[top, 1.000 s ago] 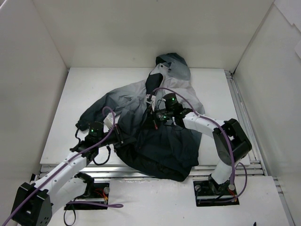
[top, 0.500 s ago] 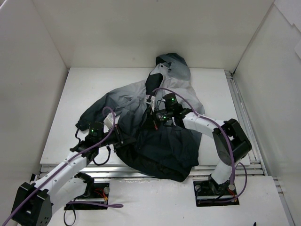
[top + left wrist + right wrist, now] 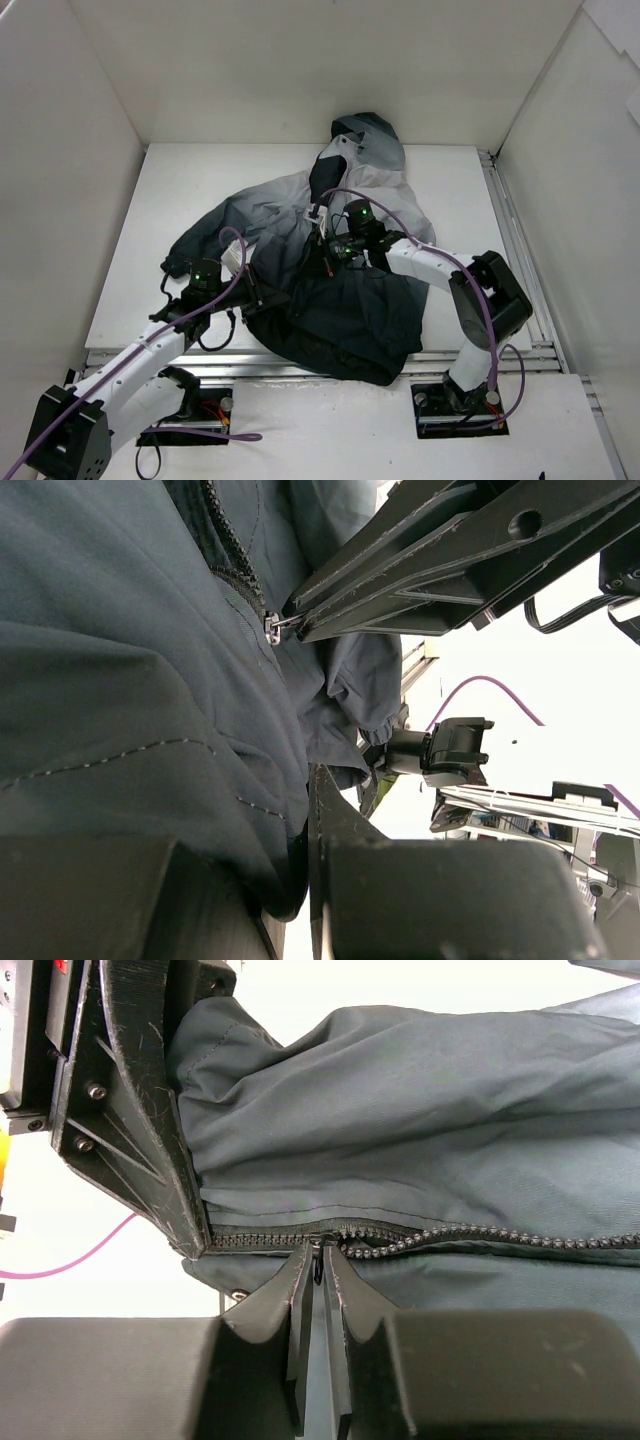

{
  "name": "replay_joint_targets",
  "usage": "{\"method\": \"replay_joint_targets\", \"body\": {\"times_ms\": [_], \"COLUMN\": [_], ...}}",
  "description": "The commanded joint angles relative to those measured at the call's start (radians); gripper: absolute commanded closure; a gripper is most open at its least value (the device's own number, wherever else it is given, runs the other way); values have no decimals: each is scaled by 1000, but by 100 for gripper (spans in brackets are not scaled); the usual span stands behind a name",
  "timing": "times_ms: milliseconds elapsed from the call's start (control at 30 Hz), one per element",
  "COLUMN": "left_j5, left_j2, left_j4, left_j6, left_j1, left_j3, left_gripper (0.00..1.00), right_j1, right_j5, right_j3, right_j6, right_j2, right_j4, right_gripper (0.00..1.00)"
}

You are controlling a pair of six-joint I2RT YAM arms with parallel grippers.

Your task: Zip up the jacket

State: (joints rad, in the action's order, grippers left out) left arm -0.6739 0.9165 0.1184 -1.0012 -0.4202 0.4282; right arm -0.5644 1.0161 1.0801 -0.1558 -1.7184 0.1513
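Note:
The jacket (image 3: pixel 345 310) lies crumpled on the white table, hood (image 3: pixel 368 138) at the far wall and dark hem toward me. My left gripper (image 3: pixel 262 297) is shut on the dark fabric near the hem; in the left wrist view its jaws (image 3: pixel 308 785) pinch a fold of it. My right gripper (image 3: pixel 325 255) is shut on the zipper pull (image 3: pixel 318 1250), with closed teeth to its left and the open zipper (image 3: pixel 480 1235) running right. The left wrist view shows the right gripper's fingers (image 3: pixel 400 580) holding the slider (image 3: pixel 272 628).
White walls enclose the table (image 3: pixel 170 200) on three sides. A metal rail (image 3: pixel 505 220) runs along the right edge and another along the front edge (image 3: pixel 180 355). Purple cables (image 3: pixel 380 195) loop over both arms.
My right gripper has shifted slightly left and away along the zipper with the pull in it. The left gripper has kept its hold and place.

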Motion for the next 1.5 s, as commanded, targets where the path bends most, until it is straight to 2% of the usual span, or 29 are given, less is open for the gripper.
{"method": "replay_joint_targets", "body": {"times_ms": [0, 133, 233, 400, 500, 567, 667, 1100, 1267, 1467], "left_j5": [-26, -26, -23, -21, -29, -32, -30, 0, 16, 37], "left_j2": [-5, -10, -16, -25, -37, -59, -108, -225, -251, -287], "left_j4": [78, 73, 67, 58, 38, 6, -29, -181, -240, -278], "left_j6": [19, 19, 19, 19, 21, 27, 29, 58, 84, 82], "left_j1": [-6, -6, -6, -6, -6, -6, -6, -6, -6, -6], "left_j3": [44, 44, 44, 38, 37, 32, 27, 40, 44, 18], "left_gripper": [100, 100, 100, 100, 100, 100, 100, 100, 100, 100], "right_j1": [-8, -12, -17, -19, -22, -23, -22, -14, 55, 142], "right_j5": [19, 18, 12, -28, -129, -274, -370, -859, -1014, -1163], "right_j3": [47, 50, 49, 52, 64, 82, 122, 320, 403, 595], "right_j6": [13, 15, 21, 44, 73, 88, 96, 197, 232, 266], "right_j2": [3, 3, 5, 25, 66, 101, 128, 66, 26, -63], "right_j4": [40, 36, 28, -5, -53, -93, -131, -308, -332, -363], "right_gripper": [93, 93, 100, 100, 100, 100, 100, 100, 100, 100]}}
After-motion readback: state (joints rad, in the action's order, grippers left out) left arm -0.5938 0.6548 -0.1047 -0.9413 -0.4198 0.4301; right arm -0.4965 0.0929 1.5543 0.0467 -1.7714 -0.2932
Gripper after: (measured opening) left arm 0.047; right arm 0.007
